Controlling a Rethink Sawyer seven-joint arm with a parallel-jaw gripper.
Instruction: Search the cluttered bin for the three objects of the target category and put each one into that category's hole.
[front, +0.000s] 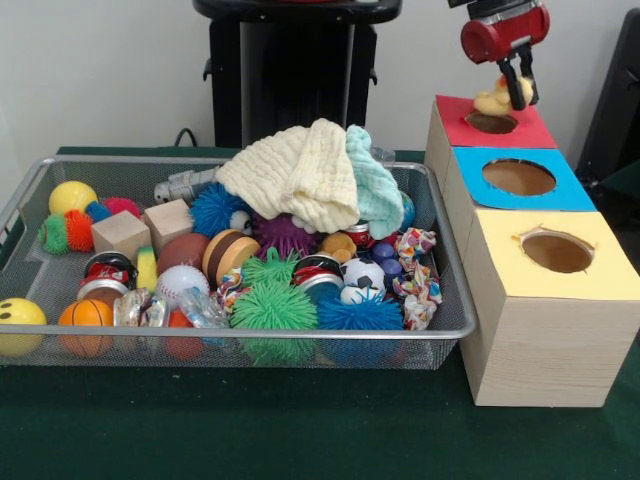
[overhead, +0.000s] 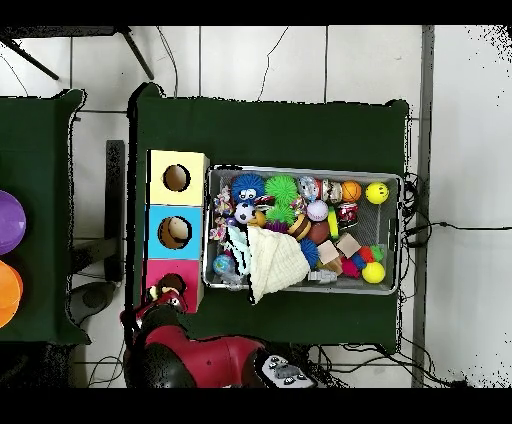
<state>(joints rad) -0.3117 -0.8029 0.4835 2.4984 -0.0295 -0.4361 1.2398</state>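
My gripper hangs at the top right, shut on a yellow duckling with an orange beak. It holds the duckling just above the round hole with the red surround at the far end of the pale wooden box. In the overhead view the gripper sits over the red-surround hole. The wire mesh bin is full of clutter and also shows in the overhead view. No other stuffed animal shows; the orange striped one is hidden.
The blue-surround hole and the yellow-surround hole lie nearer the camera. A cream cloth and a mint cloth are heaped in the bin over purple and blue puffer balls, with yellow balls and wooden blocks uncovered beside them.
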